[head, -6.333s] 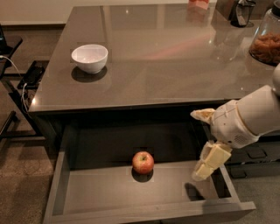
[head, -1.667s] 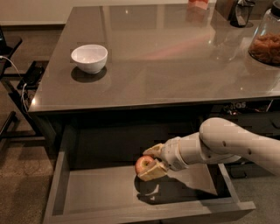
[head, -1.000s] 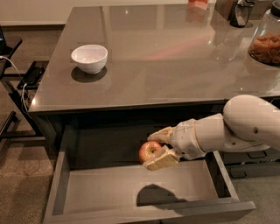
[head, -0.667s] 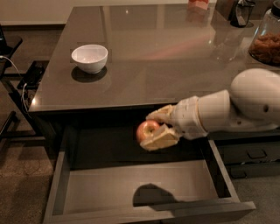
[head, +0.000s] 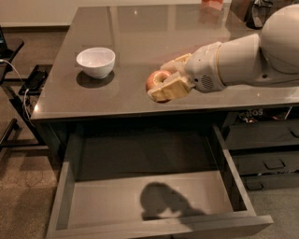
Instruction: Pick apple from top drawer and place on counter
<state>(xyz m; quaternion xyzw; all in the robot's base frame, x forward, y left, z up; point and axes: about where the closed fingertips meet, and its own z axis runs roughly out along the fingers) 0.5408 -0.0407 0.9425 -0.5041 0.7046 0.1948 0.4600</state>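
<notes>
My gripper [head: 164,80] is shut on the red apple [head: 155,79] and holds it in the air over the front part of the glossy grey-brown counter [head: 140,37]. My white arm [head: 252,51] reaches in from the right. The top drawer [head: 154,198] stands pulled open below the counter's front edge, its flat grey bottom bare, with my gripper's shadow on it.
A white bowl [head: 96,61] sits on the counter's left side, left of the apple. Dark objects stand at the counter's far right corner [head: 254,11]. Narrower dark drawers with handles [head: 266,149] are at the right. A black frame with cables [head: 18,93] is at the left.
My gripper closed on the apple in the drawer, lifted it out and carried it up over the counter's front part. The drawer now holds nothing.
</notes>
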